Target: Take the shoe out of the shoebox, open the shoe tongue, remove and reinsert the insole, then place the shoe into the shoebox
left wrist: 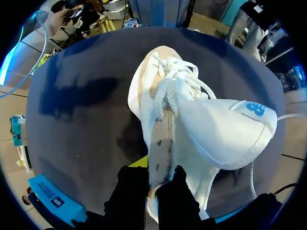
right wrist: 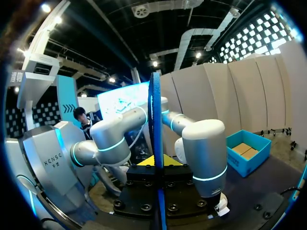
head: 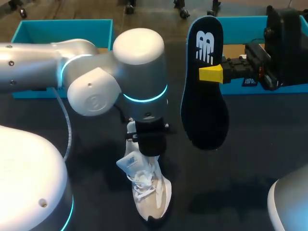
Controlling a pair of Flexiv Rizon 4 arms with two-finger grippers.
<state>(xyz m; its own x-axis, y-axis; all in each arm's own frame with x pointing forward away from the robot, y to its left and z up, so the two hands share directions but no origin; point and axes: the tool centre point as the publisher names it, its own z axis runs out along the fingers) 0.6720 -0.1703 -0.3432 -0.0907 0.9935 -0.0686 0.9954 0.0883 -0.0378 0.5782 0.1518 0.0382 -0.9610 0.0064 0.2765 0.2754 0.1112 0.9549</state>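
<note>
Dark table (head: 250, 168) fills the head view, and the white shoe (head: 147, 192) stands on it left of the middle, toe toward the near edge. In the left wrist view the shoe (left wrist: 192, 120) lies ahead of the fingers, its laces (left wrist: 172, 81) loose and its tongue (left wrist: 225, 134) pulled out to one side. The left gripper (left wrist: 153, 184) pinches the shoe's eyelet strip from both sides, closed on it. From above, the left gripper (head: 147, 144) is mostly hidden under its own wrist, directly over the shoe's opening.

Right of the shoe and apart from it, the black insole (head: 204, 86) hangs in the air, logo end up and broad end down. The right gripper (head: 211, 73) clamps it just below the logo. In the right wrist view the insole (right wrist: 156, 143) stands edge-on between the right gripper's (right wrist: 156, 160) yellow tips, both pressing on it.

At the table's far side sit two open teal boxes: the left box (head: 62, 29) behind the left arm, the right box (head: 250, 29) behind the right gripper. The left box (right wrist: 249, 151) holds brown card.
</note>
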